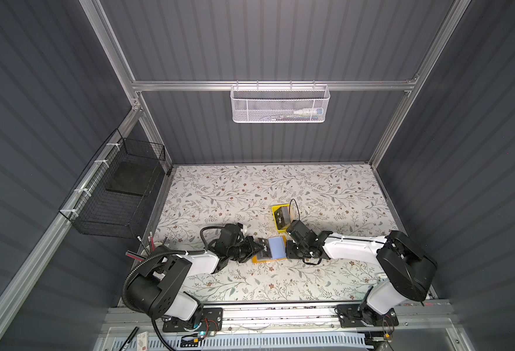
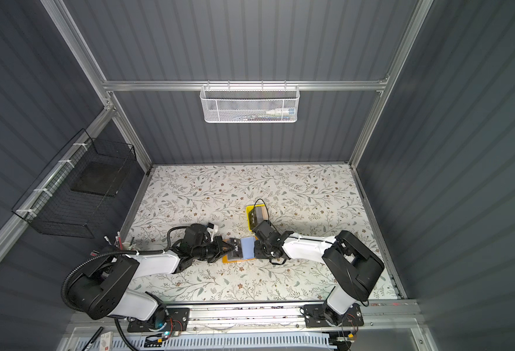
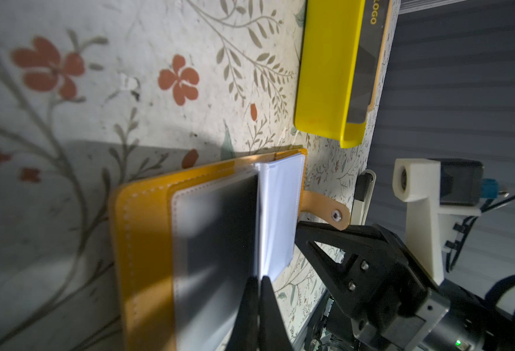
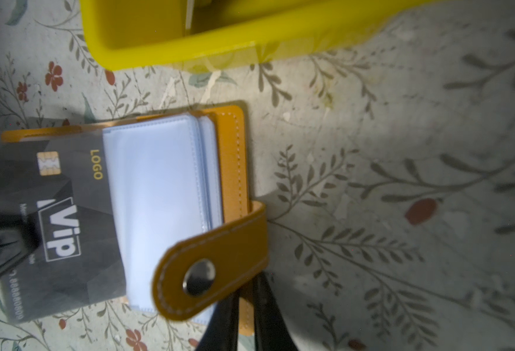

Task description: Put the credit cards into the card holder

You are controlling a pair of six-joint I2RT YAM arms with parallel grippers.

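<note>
Scene: a floral table seen from above, with two robot arms meeting at its near middle.
Card holder: a mustard card holder lies open and flat between the arms, its bluish sleeve pages facing up.
Left tool: the left tool is pinched together on the left edge of a black VIP card.
Right tool: the right tool is clamped on the holder's right cover edge, just under the snap strap.
Key relation: the sleeve pages lie directly right of the card. The card's long axis runs near to far, across a rightward push. The left arm carries it.
Right wrist view only: the card's right edge meets the top page. Whether it is inside a pocket cannot be told.
Top and wrist views: a yellow tray sits farther back with spare cards in it.
</note>
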